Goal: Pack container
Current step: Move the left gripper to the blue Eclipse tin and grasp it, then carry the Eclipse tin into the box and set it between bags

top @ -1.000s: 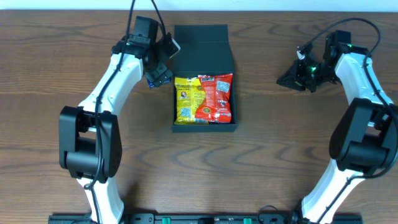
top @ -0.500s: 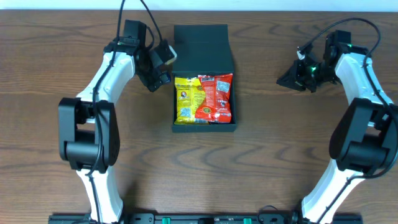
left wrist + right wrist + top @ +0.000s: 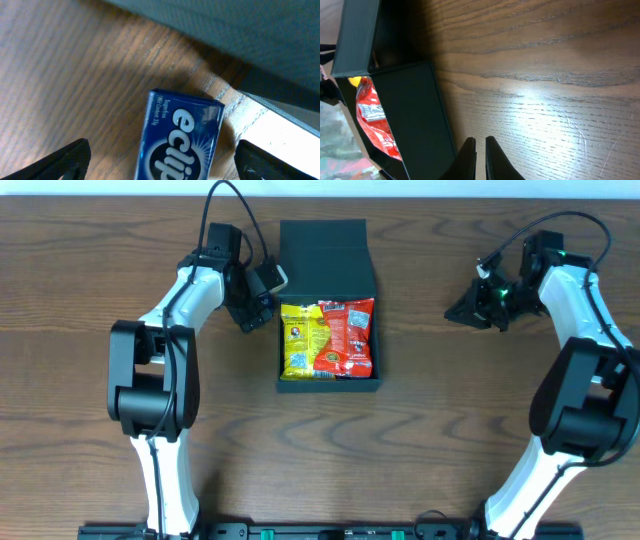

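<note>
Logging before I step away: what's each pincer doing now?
Left pincer: open over the Eclipse gum pack, holding nothing.
Right pincer: shut, empty.

Dark brown wood-grain counter [image 3: 420, 440], grain running side to side, fills the overhead view. Pale strip [image 3: 100, 188] along its far edge; wall or floor, cannot tell. Soft glare patch [image 3: 540, 115] on the wood, right wrist view.

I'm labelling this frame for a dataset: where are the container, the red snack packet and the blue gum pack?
container [image 3: 322, 258]: overhead view, on its dark flap lid.
red snack packet [image 3: 350, 338]: overhead view, middle of the packet.
blue gum pack [image 3: 181, 131]: left wrist view, on its printed top face.
</note>
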Action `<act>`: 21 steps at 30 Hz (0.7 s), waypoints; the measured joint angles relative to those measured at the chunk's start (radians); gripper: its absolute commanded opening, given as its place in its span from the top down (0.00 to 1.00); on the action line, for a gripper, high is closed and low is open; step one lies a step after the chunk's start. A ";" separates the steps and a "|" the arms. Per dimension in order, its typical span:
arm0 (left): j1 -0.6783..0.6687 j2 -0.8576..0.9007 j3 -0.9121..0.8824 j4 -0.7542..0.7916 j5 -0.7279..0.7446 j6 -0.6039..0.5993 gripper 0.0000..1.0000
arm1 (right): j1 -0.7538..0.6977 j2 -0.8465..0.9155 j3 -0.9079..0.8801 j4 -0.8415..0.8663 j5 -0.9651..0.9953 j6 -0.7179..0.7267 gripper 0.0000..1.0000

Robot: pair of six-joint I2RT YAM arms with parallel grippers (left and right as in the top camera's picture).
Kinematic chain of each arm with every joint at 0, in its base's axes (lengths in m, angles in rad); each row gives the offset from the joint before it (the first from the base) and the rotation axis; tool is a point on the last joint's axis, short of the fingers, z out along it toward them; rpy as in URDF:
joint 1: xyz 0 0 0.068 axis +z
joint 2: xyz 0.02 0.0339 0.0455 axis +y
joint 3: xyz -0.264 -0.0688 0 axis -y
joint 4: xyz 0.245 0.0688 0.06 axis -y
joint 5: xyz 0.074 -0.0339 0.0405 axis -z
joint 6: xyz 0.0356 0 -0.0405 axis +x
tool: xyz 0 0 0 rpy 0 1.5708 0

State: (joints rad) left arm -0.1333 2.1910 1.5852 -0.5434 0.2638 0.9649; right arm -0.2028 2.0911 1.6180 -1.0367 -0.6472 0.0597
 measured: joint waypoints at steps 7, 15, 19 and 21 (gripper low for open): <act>0.000 0.003 0.000 -0.002 0.024 0.005 0.36 | 0.000 0.000 0.000 0.000 0.000 0.000 0.92; 0.000 0.003 0.000 -0.011 0.033 0.004 0.56 | 0.000 0.000 0.000 0.000 0.000 0.000 0.92; 0.000 0.003 0.000 -0.023 0.040 0.004 0.64 | 0.000 0.000 0.000 0.000 0.000 0.000 0.92; 0.000 0.003 0.000 -0.024 0.043 0.005 0.66 | 0.000 0.000 0.000 0.001 0.000 0.000 0.92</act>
State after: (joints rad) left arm -0.1333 2.1937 1.5852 -0.5678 0.3073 0.9695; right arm -0.2028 2.0911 1.6180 -1.0359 -0.6472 0.0593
